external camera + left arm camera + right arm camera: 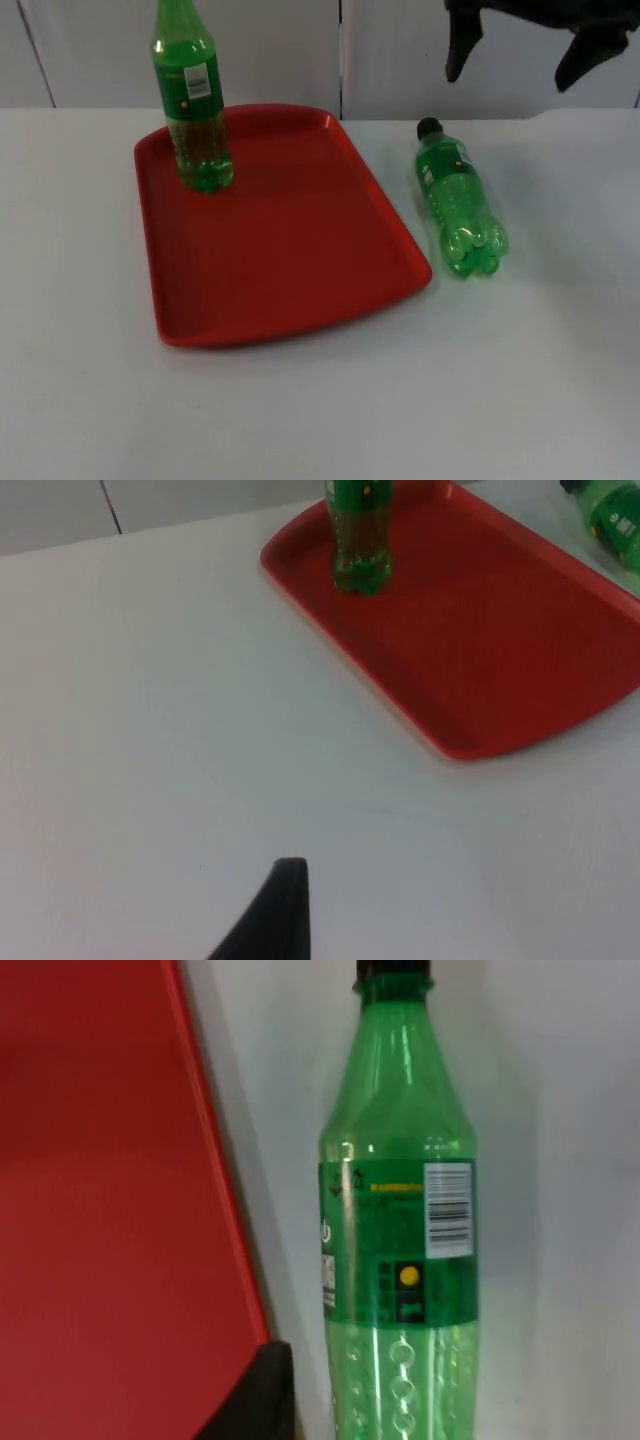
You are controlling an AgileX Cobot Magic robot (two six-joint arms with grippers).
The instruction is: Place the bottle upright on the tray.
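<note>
A green bottle (460,200) with a black cap lies on its side on the white table just right of the red tray (290,260), cap toward the wall. The right wrist view has this bottle (400,1240) close up beside the tray's edge (225,1210). My right gripper (525,55) hangs open above and behind it, with nothing between its fingers. A second green bottle (195,110) stands upright in the tray's far left corner. My left gripper (275,920) waits over bare table, well short of the tray (500,660) and the standing bottle (360,540).
The grey partition wall (330,50) closes off the table behind the tray. White table top (320,410) stretches in front of the tray and to the right of the lying bottle.
</note>
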